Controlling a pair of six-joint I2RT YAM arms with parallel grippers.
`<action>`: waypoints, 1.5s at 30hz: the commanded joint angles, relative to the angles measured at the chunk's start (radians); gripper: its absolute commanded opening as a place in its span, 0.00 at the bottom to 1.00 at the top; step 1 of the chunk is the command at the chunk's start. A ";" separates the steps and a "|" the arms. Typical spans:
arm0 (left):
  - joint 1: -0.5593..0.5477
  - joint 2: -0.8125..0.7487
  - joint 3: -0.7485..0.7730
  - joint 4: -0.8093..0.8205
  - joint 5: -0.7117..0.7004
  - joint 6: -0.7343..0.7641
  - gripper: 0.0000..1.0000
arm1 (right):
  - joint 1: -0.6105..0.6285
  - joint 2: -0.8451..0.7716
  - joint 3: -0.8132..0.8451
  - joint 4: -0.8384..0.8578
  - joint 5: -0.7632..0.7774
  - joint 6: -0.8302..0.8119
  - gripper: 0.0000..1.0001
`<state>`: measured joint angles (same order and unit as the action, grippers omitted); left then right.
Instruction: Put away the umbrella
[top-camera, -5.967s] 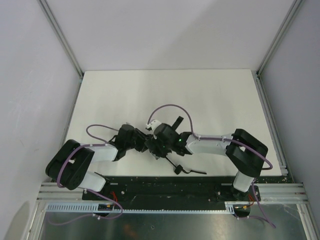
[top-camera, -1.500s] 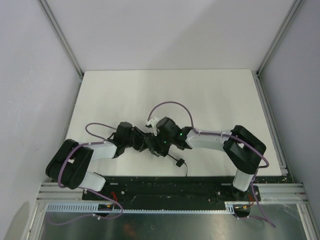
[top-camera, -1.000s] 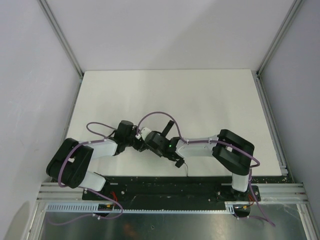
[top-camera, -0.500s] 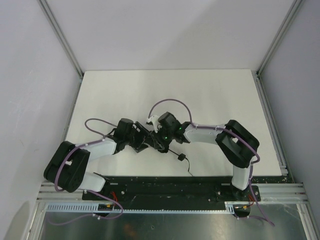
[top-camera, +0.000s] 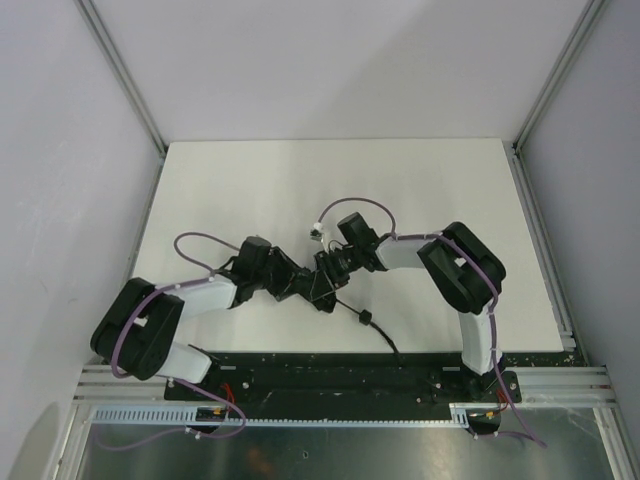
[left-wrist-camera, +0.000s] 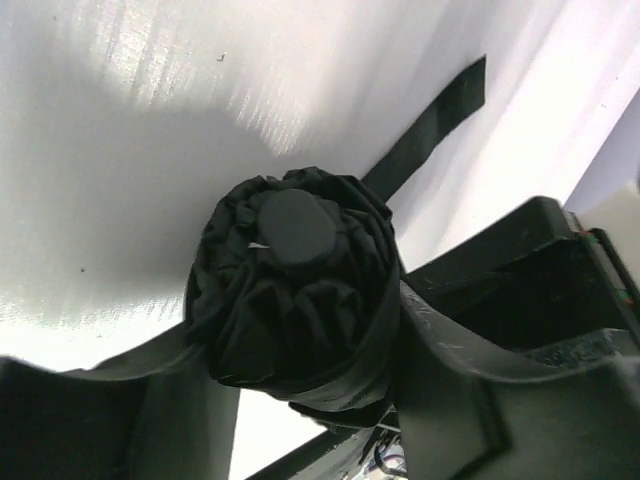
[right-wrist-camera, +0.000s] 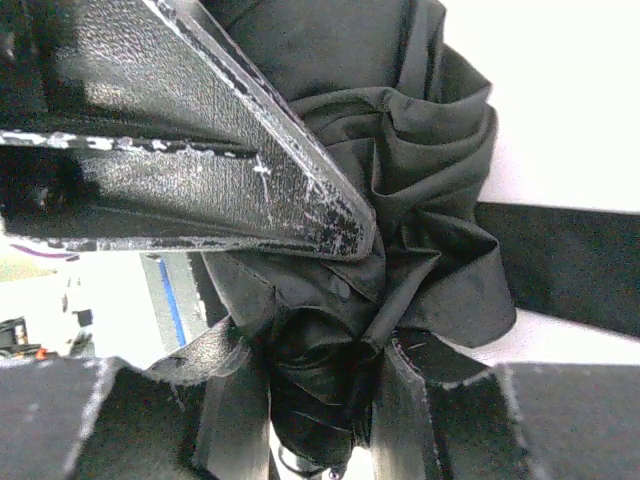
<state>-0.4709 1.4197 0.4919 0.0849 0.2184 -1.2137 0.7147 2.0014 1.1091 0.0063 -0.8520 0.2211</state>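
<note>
The black folded umbrella (top-camera: 318, 289) is held between my two grippers near the table's front middle. In the left wrist view I look at its round end cap (left-wrist-camera: 293, 225) and bunched canopy; my left gripper (left-wrist-camera: 295, 325) has a finger pressed against each side of the bundle. Its closure strap (left-wrist-camera: 432, 122) sticks out loose over the table. In the right wrist view my right gripper (right-wrist-camera: 315, 375) is shut on a narrower part of the umbrella (right-wrist-camera: 430, 170), with the canopy folds bulging above. The left gripper's finger (right-wrist-camera: 200, 160) crosses that view. The wrist loop (top-camera: 364, 319) trails toward the front edge.
The white table (top-camera: 330, 190) stretches behind the arms, with grey walls and metal frame posts on three sides. The black base rail (top-camera: 340, 370) runs along the near edge. Purple cables (top-camera: 350, 207) arch over both wrists.
The right arm has swung its wrist back and to the right, turning the umbrella with it. The wrist loop now stretches out toward the front edge. The left gripper has kept close to the umbrella.
</note>
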 joint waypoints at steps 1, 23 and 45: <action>-0.014 0.049 -0.072 -0.111 -0.132 0.086 0.44 | 0.000 0.051 -0.028 0.013 -0.148 0.085 0.00; -0.013 0.048 -0.112 -0.122 0.004 -0.082 0.00 | 0.369 -0.235 -0.028 -0.152 1.044 -0.135 0.81; 0.002 -0.028 -0.093 -0.151 -0.011 -0.058 0.68 | 0.154 -0.190 -0.183 0.045 0.507 -0.116 0.00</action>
<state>-0.4740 1.4090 0.4358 0.1379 0.2523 -1.3590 0.9821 1.7985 0.9867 -0.0048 -0.1047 0.0761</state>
